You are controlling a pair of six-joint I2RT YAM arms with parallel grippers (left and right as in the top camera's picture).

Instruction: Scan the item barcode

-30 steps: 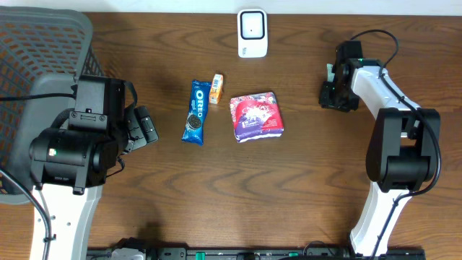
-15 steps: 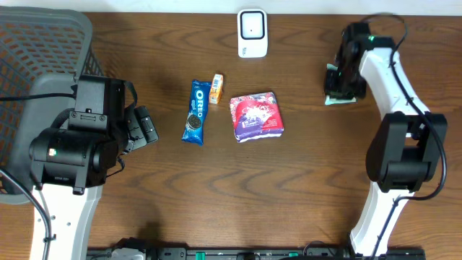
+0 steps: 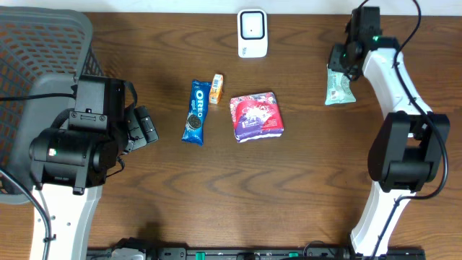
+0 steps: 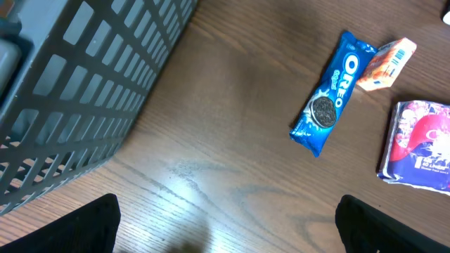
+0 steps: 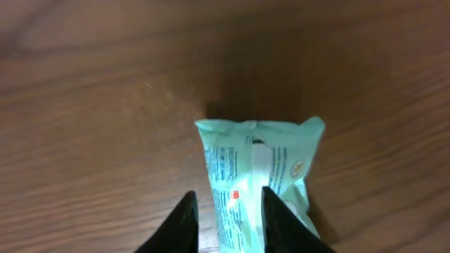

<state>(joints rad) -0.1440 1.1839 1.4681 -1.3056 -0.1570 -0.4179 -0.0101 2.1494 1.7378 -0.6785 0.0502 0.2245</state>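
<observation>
A pale green packet (image 3: 338,88) lies at the table's right, some way right of the white scanner (image 3: 253,32) at the far edge. My right gripper (image 3: 341,61) hangs over the packet's far end. In the right wrist view the packet (image 5: 256,169) runs between the two fingers of that gripper (image 5: 228,193). The jaws stand narrowly open: bare wood shows between the left finger and the packet's edge, and the right finger overlaps the wrapper. My left gripper (image 3: 144,126) is wide open over bare wood (image 4: 228,225), holding nothing.
A blue Oreo pack (image 3: 196,112), a small orange pack (image 3: 216,88) and a red-purple packet (image 3: 256,115) lie mid-table. A grey mesh basket (image 3: 36,50) fills the far left corner, close to the left arm.
The right gripper has moved toward the far edge, uncovering the green packet beneath it. The left arm has not moved.
</observation>
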